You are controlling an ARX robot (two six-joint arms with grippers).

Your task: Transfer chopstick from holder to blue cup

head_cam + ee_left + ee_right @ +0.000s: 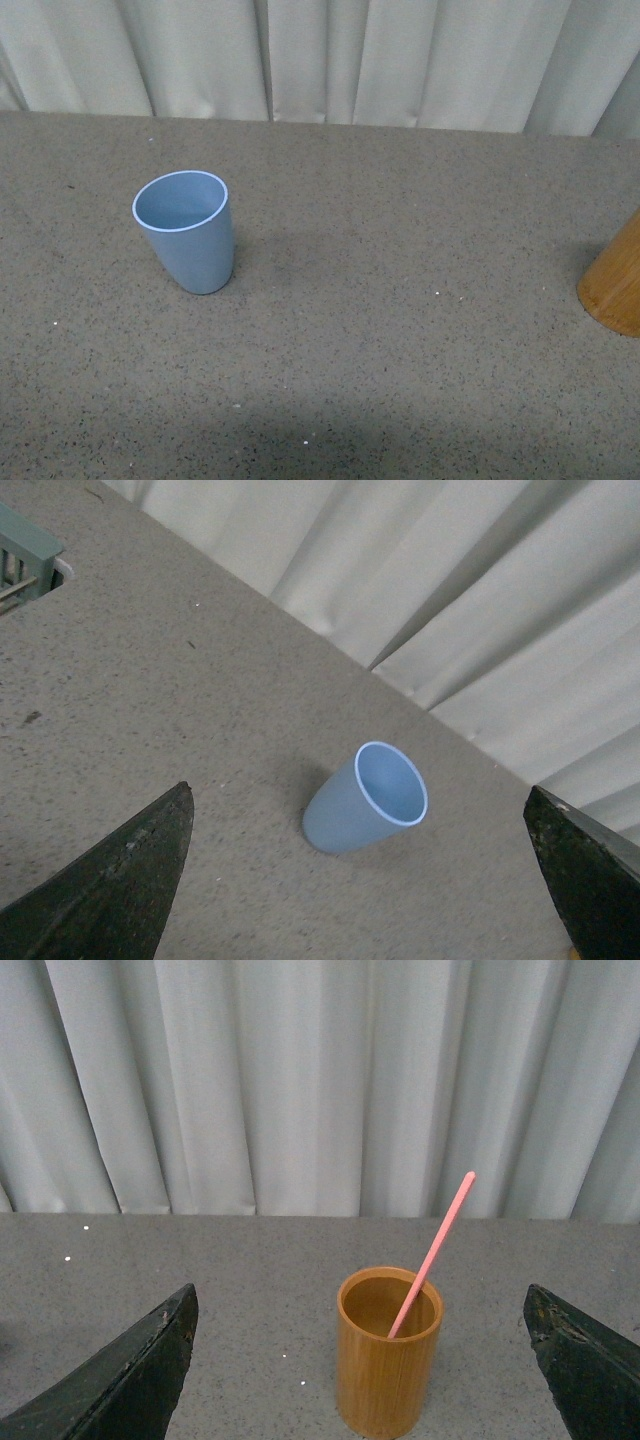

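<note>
- Right gripper (pixel 358 1295) is sitting wide open and empty, facing the holder (pixel 388 1365)
- Chopstick (pixel 432 1255) is leaning inside the holder, its top end sticking out above the rim
- I'd be pinching the exposed shaft above the holder rim and lifting along its lean, to avoid tipping the holder
- Left gripper (pixel 358 792) is also spread wide and empty
- Blue cup (pixel 187 235) is standing well left of the holder
- Holder is hiding the chopstick's lower end; front view is cropping the holder, showing no chopstick or arms

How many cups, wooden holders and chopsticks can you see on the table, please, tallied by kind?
Blue cup: 1
Wooden holder: 1
Chopstick: 1
Total: 3
</note>
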